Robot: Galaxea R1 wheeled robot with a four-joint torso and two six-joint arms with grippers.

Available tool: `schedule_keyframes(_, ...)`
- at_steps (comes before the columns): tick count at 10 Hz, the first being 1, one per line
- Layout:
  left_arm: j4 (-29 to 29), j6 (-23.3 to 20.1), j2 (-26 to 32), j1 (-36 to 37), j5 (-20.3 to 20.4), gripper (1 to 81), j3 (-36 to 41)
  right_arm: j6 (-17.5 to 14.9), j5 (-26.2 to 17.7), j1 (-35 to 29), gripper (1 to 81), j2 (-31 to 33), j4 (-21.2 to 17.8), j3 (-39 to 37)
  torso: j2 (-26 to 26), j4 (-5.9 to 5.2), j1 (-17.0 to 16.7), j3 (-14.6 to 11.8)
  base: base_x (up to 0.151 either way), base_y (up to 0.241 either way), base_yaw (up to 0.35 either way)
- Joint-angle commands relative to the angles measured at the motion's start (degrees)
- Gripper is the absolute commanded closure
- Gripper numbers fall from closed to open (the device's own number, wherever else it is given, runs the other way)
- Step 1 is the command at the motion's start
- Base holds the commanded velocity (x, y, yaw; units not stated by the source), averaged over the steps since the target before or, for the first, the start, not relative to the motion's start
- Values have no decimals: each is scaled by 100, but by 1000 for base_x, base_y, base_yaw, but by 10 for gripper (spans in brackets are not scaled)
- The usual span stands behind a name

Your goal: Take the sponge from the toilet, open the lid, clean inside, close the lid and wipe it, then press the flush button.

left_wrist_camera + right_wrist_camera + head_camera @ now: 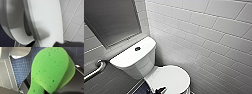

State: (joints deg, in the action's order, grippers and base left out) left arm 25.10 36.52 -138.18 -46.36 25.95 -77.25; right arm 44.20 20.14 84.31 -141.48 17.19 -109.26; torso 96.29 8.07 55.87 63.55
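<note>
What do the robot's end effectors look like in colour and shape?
Both look black or dark grey. The left end effector is a small dark forked shape in the head view. The right end effector has smooth, matte dark parts. No cables can be made out.

White brick-laid tiles cover the wall (204,32). A grey framed panel (111,20) hangs above a metal grab bar (96,70). Small blue tiles cover the floor (22,68).

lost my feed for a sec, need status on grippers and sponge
Right gripper shut on the sponge. Left gripper at front edge of the lid, open. Lid partly raised. No obstruction seen.
</note>
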Motion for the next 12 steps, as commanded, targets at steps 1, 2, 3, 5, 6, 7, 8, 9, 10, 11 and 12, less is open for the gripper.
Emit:
schedule_keyframes(1, -471, 224, 343, 738, 507, 10, 729, -8, -238, -32, 811, 197, 136, 64, 0, 0, 0, 2, 0, 0, 0)
schedule_keyframes(2, -471, 241, 404, 738, 516, 10, 816, -8, -238, -23, 811, 197, 136, 64, 0, 0, 0, 0, 0, 0, 0)
schedule_keyframes(3, -462, 302, 457, 738, 568, 10, 878, 0, -238, -23, 811, 197, 136, 64, 0, 0, 0, 0, 0, 0, 0)
schedule_keyframes(5, -488, 557, 519, 738, 639, 10, 949, -8, -238, -23, 811, 188, 136, 64, 0, 0, 0, 0, 0, 0, 0)
schedule_keyframes(6, -480, 671, 562, 764, 648, 10, 949, -8, -247, -40, 811, 188, 136, 73, 0, 0, 0, 0, 0, 0, 0)
schedule_keyframes(7, -497, 829, 633, 816, 639, 10, 940, 0, -247, -41, 811, 188, 136, 91, 0, 0, 0, 0, 0, 0, 0)
schedule_keyframes(8, -515, 927, 712, 860, 639, 10, 975, 1, -247, -32, 811, 188, 136, 82, 0, 0, 0, 0, 0, 0, 0)
schedule_keyframes(9, -524, 944, 783, 887, 648, 10, 1080, 1, -247, -32, 811, 179, 136, 73, 0, 0, 0, 0, 0, 0, 0)
schedule_keyframes(10, -524, 936, 861, 914, 700, 10, 1290, 1, -247, -40, 811, 171, 136, 73, 0, 0, 0, 0, 0, 0, 0)
schedule_keyframes(11, -533, 927, 922, 922, 762, 10, 1465, 1, -247, -32, 811, 170, 136, 91, 0, 0, 0, 0, 0, 0, 0)
schedule_keyframes(12, -567, 927, 994, 940, 762, 10, 1668, 1, -247, -23, 811, 170, 136, 99, 0, 0, 0, 0, 0, 0, 0)
